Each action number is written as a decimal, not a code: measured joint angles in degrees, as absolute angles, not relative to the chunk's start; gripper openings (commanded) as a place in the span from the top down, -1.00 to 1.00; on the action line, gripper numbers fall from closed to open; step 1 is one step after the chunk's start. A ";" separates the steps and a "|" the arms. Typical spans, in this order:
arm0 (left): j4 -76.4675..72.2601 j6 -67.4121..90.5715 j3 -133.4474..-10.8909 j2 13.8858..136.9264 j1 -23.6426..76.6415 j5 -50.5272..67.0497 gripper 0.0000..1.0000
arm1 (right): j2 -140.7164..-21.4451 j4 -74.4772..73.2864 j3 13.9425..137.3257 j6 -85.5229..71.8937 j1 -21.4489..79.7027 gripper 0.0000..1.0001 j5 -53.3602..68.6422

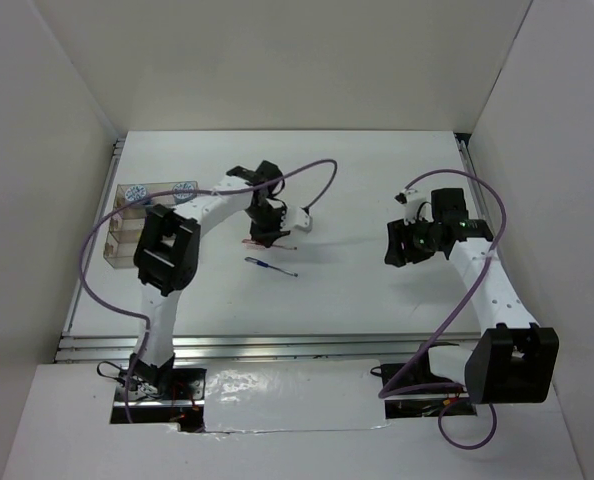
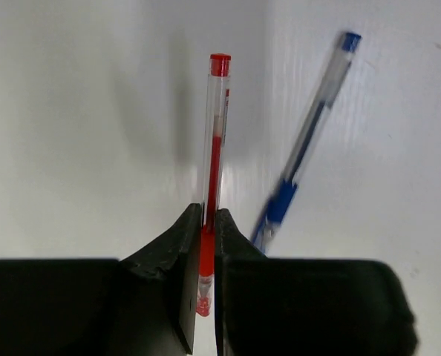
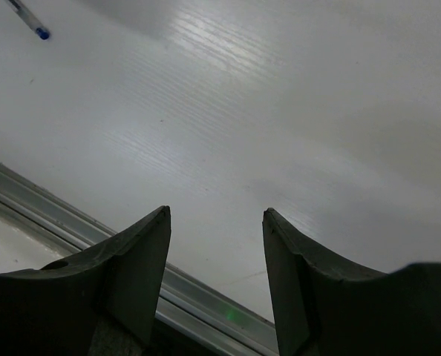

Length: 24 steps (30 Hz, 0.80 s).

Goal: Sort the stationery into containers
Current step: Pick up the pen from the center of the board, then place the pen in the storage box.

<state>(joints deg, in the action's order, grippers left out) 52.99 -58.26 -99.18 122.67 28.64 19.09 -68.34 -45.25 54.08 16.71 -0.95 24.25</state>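
Red pen pinched near one end between the closed-in jaws of the left gripper, that end partly hidden by the fingers and part of it covered from above; blue pen just beside on the table, blurred, tip cut off behind a finger. Organiser tray well apart at the table's left edge, partly behind the left arm, two blue rolls at its far end, compartments unclear. Right gripper wide, holding nothing, over the table.
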 measured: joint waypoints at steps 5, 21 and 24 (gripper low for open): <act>57.67 -57.54 -101.19 111.53 18.00 25.08 1.00 | -68.34 -45.21 54.11 15.35 2.92 -0.19 24.25; 70.13 -87.07 -86.08 98.08 -13.91 24.16 1.00 | -71.61 -45.19 55.90 13.74 9.72 -0.19 20.18; 70.11 -89.49 -85.93 99.96 -15.20 22.98 1.00 | -71.61 -45.19 55.90 13.69 10.02 -0.19 19.55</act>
